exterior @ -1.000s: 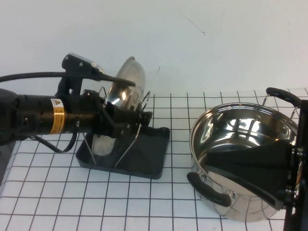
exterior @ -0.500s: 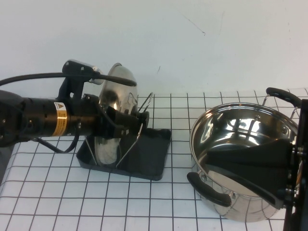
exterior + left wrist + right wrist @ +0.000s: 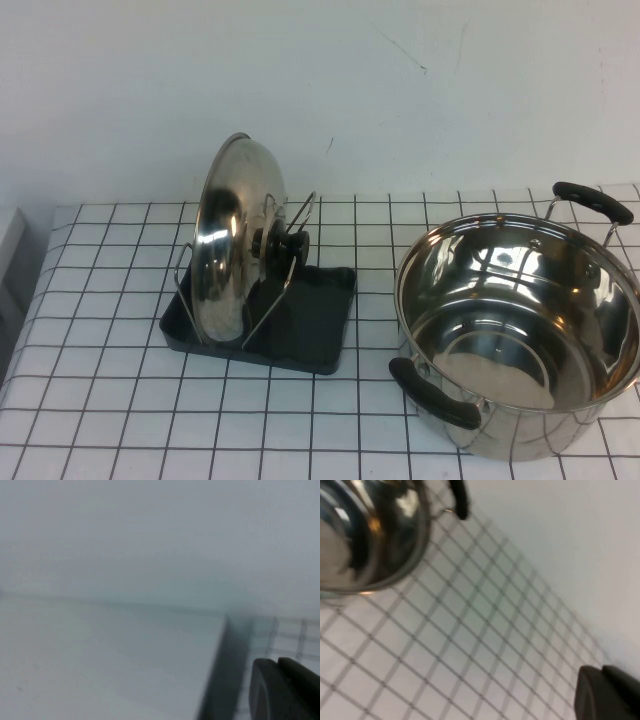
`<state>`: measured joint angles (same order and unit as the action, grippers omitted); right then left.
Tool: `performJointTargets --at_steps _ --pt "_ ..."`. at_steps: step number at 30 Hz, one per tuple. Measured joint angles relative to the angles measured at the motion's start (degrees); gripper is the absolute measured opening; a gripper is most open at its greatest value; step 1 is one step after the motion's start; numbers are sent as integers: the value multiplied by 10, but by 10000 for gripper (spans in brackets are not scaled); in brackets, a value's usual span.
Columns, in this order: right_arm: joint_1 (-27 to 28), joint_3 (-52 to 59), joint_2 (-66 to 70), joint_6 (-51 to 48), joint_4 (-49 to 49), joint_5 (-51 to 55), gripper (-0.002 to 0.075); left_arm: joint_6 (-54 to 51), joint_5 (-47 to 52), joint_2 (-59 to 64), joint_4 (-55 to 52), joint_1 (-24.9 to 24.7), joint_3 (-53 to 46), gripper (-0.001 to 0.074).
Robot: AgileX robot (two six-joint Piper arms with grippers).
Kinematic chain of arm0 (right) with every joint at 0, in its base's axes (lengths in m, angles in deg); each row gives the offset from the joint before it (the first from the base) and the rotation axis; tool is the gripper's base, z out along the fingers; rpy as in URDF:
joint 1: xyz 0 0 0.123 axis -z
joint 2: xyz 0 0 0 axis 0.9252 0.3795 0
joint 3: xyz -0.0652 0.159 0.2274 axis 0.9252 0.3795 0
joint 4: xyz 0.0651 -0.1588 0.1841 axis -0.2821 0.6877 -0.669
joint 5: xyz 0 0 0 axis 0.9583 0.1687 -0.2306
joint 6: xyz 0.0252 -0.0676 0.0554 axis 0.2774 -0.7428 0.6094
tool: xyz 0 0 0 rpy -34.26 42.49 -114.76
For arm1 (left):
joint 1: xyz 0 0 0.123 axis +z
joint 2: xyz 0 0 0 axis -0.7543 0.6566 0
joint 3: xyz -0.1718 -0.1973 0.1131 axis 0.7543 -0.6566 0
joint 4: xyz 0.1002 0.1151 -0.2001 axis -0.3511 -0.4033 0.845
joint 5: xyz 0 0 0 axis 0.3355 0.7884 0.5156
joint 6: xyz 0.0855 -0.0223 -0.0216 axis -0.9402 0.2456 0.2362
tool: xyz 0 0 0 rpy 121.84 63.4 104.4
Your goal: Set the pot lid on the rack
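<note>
Pot lid [image 3: 228, 240] stands on edge in the rack [image 3: 318, 330], near upright and leaning slightly, its rim down in the dark grey tray and its black knob [image 3: 285, 245] facing the pot [image 3: 515, 340], with a thin wire upright crossing just in front of the knob. By the look of it the placing is done: nothing holds the lid, and no arm shows in the high view, so little seems left beyond the arms standing clear. Its polished dome mirrors the white wall and the checked cloth [image 3: 100, 400]. Left gripper [image 3: 285, 690] shows only as 2 dark blurred tips against the checked cloth; right gripper [image 3: 607, 692] likewise, above the cloth near the pot. Both pairs of jaws are shut; neither holds anything visible
</note>
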<state>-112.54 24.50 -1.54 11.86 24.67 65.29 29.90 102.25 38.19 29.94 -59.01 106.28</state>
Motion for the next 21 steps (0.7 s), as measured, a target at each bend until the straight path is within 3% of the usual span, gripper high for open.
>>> performJointTargets --at_steps 6,11,17,21 --pt "0 7 -100 -84 -234 -49 -1 -266 53 -6 375 -17 0 -1" --pt "0 70 -169 -155 -347 -118 -1 -529 66 -25 663 -33 -12 -1" --pt "0 205 -259 -240 -427 -217 -1 -764 76 -82 901 -55 -83 -1" --pt "0 268 -301 -247 -433 -257 -1 -877 74 -124 981 -57 -140 -1"
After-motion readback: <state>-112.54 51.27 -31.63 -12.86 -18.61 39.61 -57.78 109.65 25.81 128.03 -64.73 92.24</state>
